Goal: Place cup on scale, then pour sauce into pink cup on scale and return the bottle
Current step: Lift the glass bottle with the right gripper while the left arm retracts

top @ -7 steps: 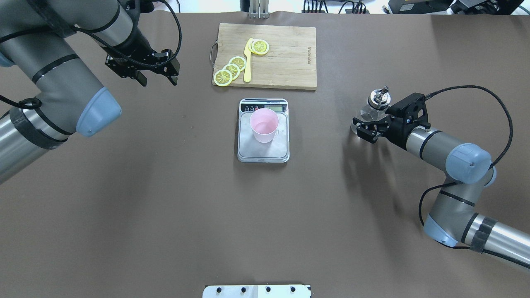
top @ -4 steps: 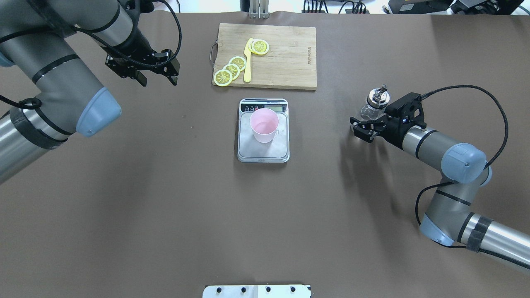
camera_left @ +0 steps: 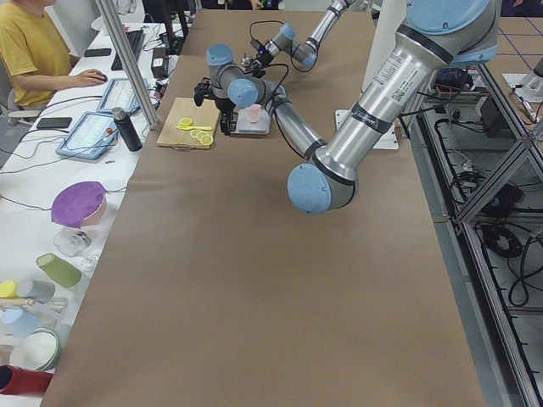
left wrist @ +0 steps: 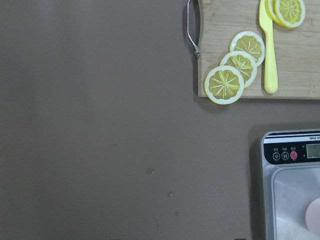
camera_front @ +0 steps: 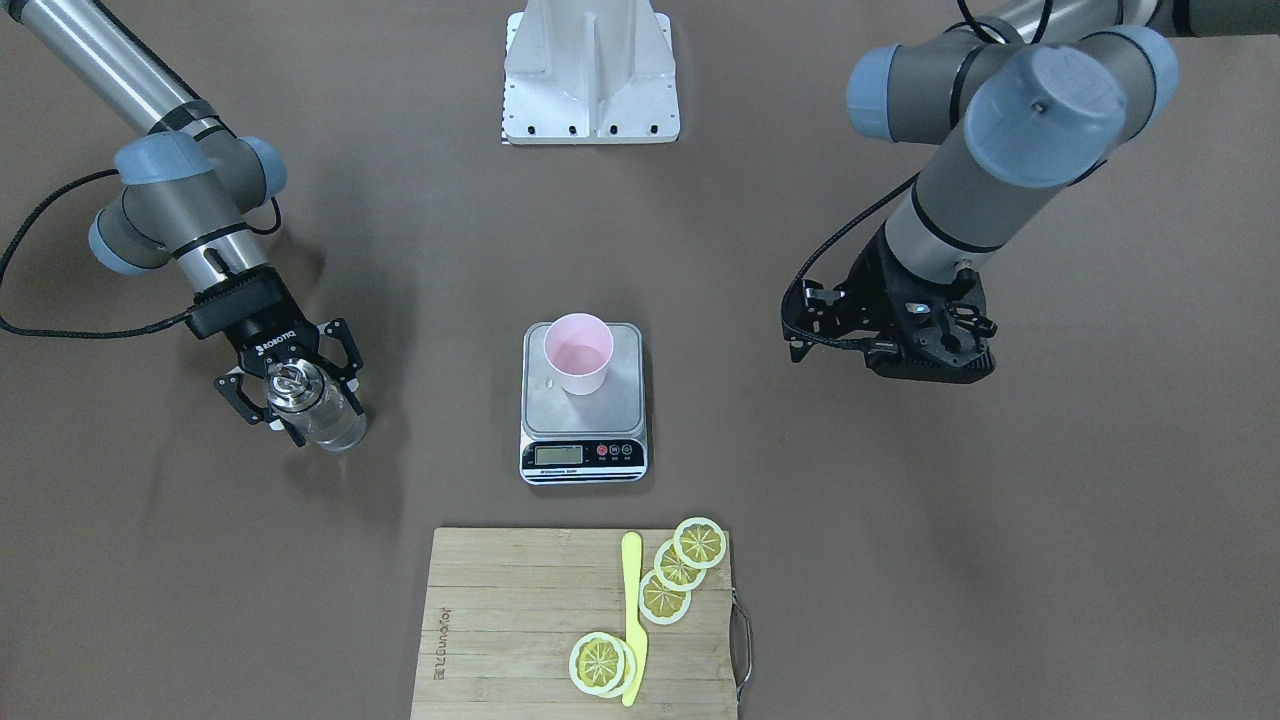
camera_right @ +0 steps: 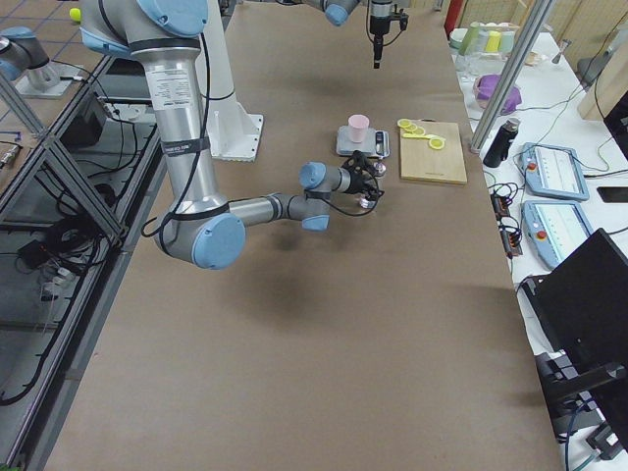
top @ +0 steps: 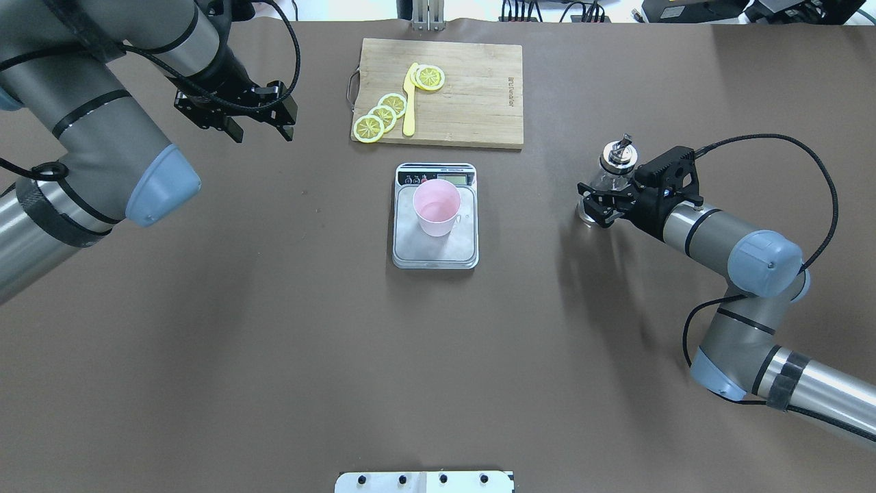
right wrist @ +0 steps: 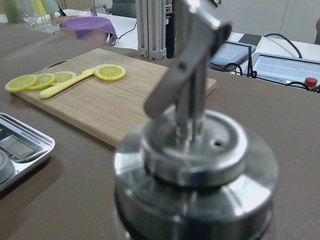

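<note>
Placing cup point(top: 436, 205): done, sits on scale point(top: 435, 250)
Bottle point(top: 609, 171): right of scale, right gripper point(top: 591, 209) clamped round it
Left gripper point(top: 262, 133): fingers wide, empty
Pour: can't tell

Opposed steep views, shared scale point(top: 430, 250).

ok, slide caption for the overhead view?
Pink cup on the scale; right gripper holding the bottle aside; left gripper open.
</note>
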Controlling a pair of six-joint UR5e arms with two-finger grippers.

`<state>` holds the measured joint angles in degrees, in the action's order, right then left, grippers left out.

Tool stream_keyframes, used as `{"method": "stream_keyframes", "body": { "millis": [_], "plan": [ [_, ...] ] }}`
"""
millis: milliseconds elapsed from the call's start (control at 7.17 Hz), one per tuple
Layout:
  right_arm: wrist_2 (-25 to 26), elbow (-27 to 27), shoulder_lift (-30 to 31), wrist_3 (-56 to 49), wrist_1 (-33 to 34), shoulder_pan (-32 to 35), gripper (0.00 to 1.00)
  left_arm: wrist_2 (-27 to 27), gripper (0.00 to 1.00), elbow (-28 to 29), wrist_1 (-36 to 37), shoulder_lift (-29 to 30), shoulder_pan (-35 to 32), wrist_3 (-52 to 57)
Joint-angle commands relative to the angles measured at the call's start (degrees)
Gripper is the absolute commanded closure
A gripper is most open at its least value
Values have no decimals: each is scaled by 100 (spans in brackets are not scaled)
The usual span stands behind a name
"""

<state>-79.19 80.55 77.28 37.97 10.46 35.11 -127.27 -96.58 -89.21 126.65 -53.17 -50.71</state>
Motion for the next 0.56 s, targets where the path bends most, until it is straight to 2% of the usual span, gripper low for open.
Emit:
{"method": "stream_keyframes", "body": {
  "millis": [0, 140, 279, 419],
  "plan": [
    [-44, 40, 6, 0, 0, 74, 55, 0, 19, -19, 9, 0, 0, 0],
    [-96, 171, 6, 0, 70, 144, 61, 0, 19, -27, 9, 0, 0, 0],
    [-453, 355, 6, 0, 305, 397, 69, 0, 19, -28, 9, 0, 0, 0],
    [-657, 826, 50, -9, 908, 574, 73, 0, 19, -28, 9, 0, 0, 0]
  ]
}}
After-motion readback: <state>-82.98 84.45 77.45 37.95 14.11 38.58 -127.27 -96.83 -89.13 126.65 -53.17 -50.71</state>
